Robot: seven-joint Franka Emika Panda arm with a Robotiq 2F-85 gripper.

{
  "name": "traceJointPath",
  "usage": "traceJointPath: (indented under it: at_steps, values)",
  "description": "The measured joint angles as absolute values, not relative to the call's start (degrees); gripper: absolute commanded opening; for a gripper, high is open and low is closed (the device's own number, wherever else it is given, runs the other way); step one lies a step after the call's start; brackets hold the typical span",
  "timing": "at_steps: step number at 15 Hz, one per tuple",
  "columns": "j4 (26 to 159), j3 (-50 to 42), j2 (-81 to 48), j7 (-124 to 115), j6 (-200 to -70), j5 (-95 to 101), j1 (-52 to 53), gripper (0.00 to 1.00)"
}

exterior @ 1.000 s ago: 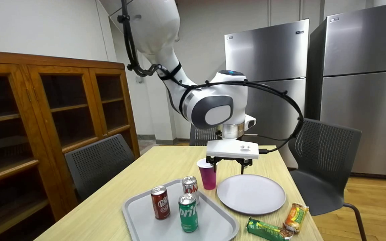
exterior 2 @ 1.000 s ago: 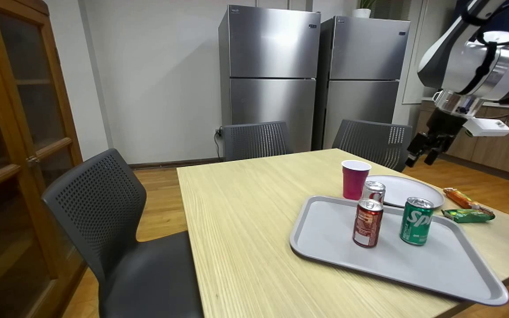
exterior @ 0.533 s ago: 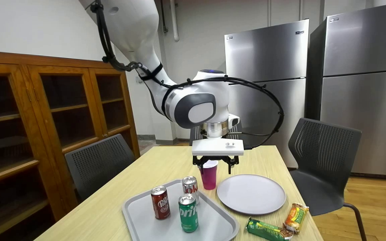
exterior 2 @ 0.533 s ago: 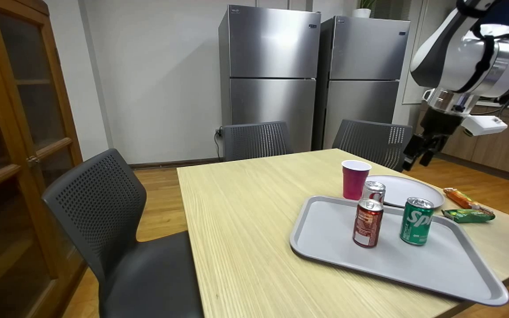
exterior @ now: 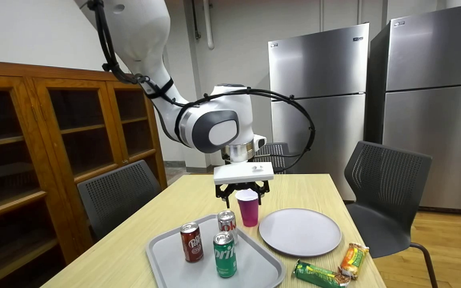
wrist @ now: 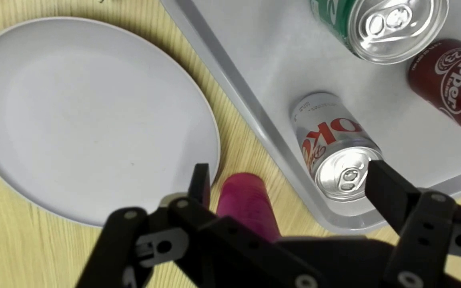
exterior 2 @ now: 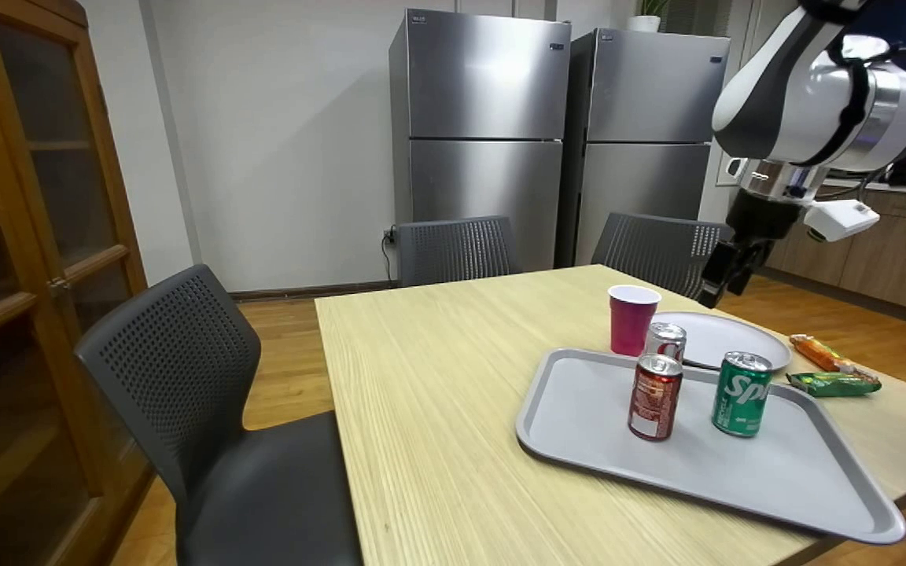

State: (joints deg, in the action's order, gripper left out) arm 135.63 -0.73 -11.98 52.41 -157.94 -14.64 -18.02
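Note:
My gripper [exterior: 243,203] hangs above the table, its black fingers spread wide with nothing between them. In an exterior view one finger overlaps the rim of the magenta cup [exterior: 249,213]; from elsewhere the gripper [exterior 2: 723,294] is clearly apart from that cup [exterior 2: 630,324]. Looking down in the wrist view, the cup [wrist: 245,200] appears below, nearer the left finger, its lower part of the picture hidden by the gripper. A silver Diet Coke can [wrist: 328,136] stands on the grey tray [wrist: 230,76], partly behind the right fingertip. A pale round plate [wrist: 94,116] lies to the left.
Also standing on the tray are a green Sprite can [exterior: 225,256] and a dark red Dr Pepper can [exterior: 191,243]. Green [exterior: 318,274] and orange [exterior: 353,259] snack packets lie near the table's edge. Grey chairs [exterior: 386,192] surround the table; wooden cabinets [exterior: 74,124] line one wall.
The arm has swung leftward in both exterior views, bringing the gripper from near the plate's side across to the cup's side. Its fingers have stayed apart; the objects on the table have not moved.

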Motion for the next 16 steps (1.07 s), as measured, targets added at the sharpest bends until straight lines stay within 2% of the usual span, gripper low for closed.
traceJointPath:
  at_steps: [8,16]
  values:
    - [136.6,-1.0,-11.8,42.2,-158.4,-9.1,-12.8,1.0]
    - [136.6,-1.0,-12.0,41.7,-158.4,-9.0,-12.4,1.0]
